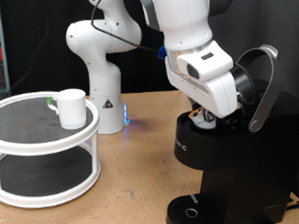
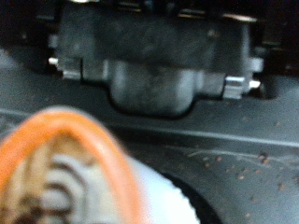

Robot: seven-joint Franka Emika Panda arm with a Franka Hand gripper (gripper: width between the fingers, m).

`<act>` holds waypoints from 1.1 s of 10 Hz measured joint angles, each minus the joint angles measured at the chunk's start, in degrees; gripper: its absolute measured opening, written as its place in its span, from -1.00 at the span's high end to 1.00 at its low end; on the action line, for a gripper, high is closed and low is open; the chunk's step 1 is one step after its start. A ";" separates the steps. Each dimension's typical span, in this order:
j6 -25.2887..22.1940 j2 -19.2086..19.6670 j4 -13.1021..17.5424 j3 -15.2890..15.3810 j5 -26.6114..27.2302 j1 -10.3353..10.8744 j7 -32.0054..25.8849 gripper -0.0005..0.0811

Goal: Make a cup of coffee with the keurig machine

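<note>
The keurig machine (image 1: pixel 227 159) stands at the exterior view's right, black, with its lid and grey handle (image 1: pixel 264 86) swung up. My gripper (image 1: pixel 204 116) reaches down into the machine's open top, and the hand hides its fingertips. The wrist view is a blurred close-up of the machine's dark inner housing (image 2: pixel 154 61). A round orange-rimmed, white-bodied pod (image 2: pixel 70 173) is held in my gripper. The cup (image 1: pixel 71 107), white with a greenish handle, stands apart on the round white stand (image 1: pixel 39 153) at the exterior view's left.
The stand has two tiers with a dark top surface. The arm's white base (image 1: pixel 96 81) rises behind it, with a blue light (image 1: pixel 127 117) at its foot. The machine's round drip base (image 1: pixel 190 212) is bare on the wooden table (image 1: pixel 127 190).
</note>
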 joint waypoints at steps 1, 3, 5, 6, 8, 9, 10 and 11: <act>0.00 0.40 -0.12 -0.03 0.00 -0.01 0.00 0.33; 0.04 0.95 -0.49 -0.04 0.00 -0.03 0.00 -0.45; 0.58 0.98 -0.54 -0.06 0.62 -0.03 -0.04 -0.85; 1.02 0.98 -0.57 -0.06 1.43 -0.03 -0.29 -0.95; 1.38 0.75 -0.56 -0.13 3.56 -0.04 -1.61 -0.98; 1.37 0.27 -0.56 -0.15 4.60 -0.04 -2.39 -0.98; 1.07 -0.41 -0.55 -0.17 5.66 -0.04 -3.34 -0.98; 0.51 -1.23 -0.54 -0.30 6.44 -0.15 -4.07 -0.98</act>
